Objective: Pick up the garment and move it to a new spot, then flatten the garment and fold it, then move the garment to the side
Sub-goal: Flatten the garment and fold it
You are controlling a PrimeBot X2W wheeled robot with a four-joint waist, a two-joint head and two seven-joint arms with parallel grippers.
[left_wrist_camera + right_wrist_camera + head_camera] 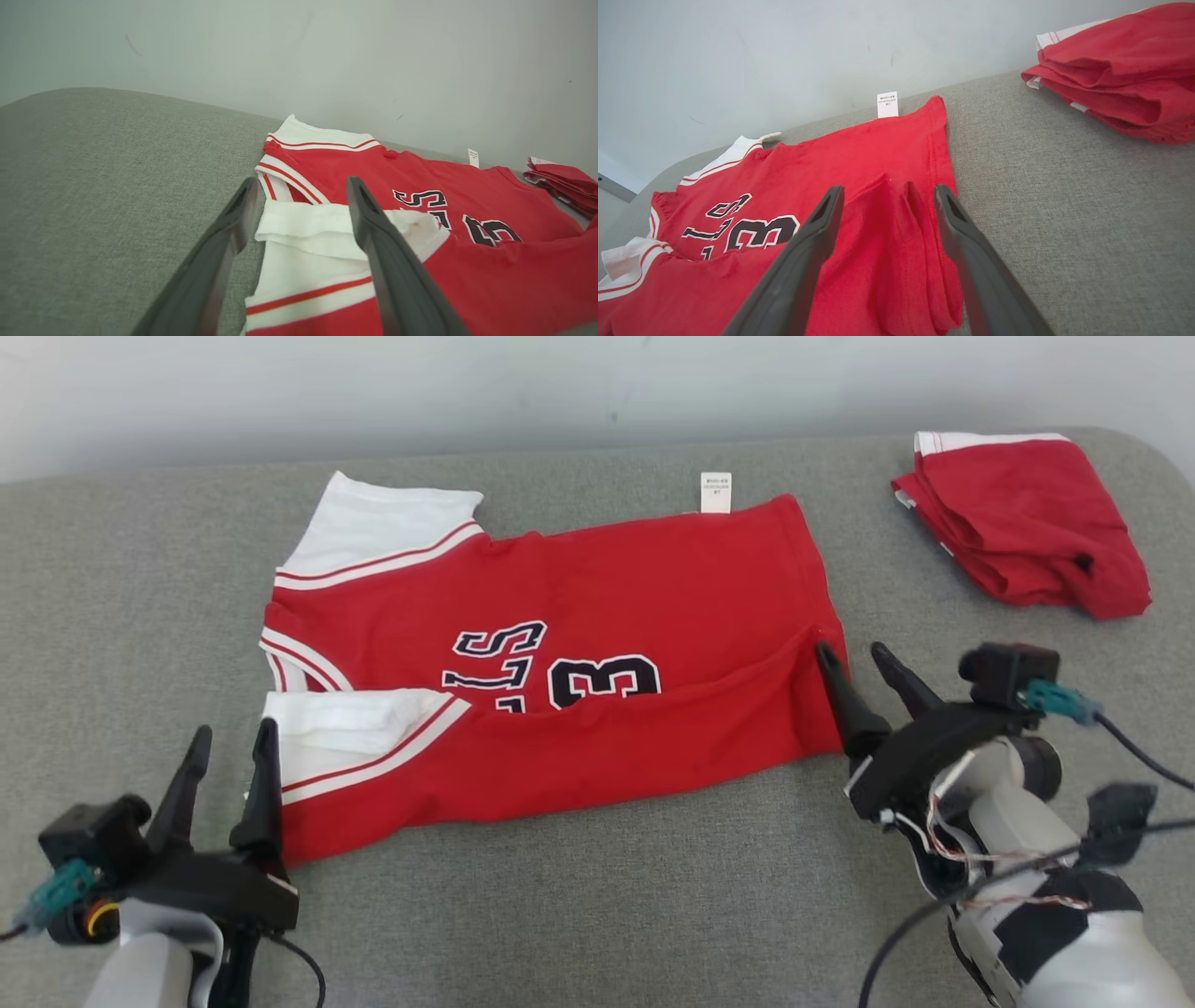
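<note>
The left end effector [233, 730] stands released, with the white sleeve of the shirt [597, 616] just ahead; the right end effector [850, 651], also released, straddles the folded hem corner.

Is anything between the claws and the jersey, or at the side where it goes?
Nothing visible blocks either claw: left claw open at the jersey sleeve, right claw open at its hem. A folded red garment lies far right.

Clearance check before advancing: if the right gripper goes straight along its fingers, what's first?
The right gripper likely meets the folded hem of the red jersey first, between its open jaws; height unclear.
</note>
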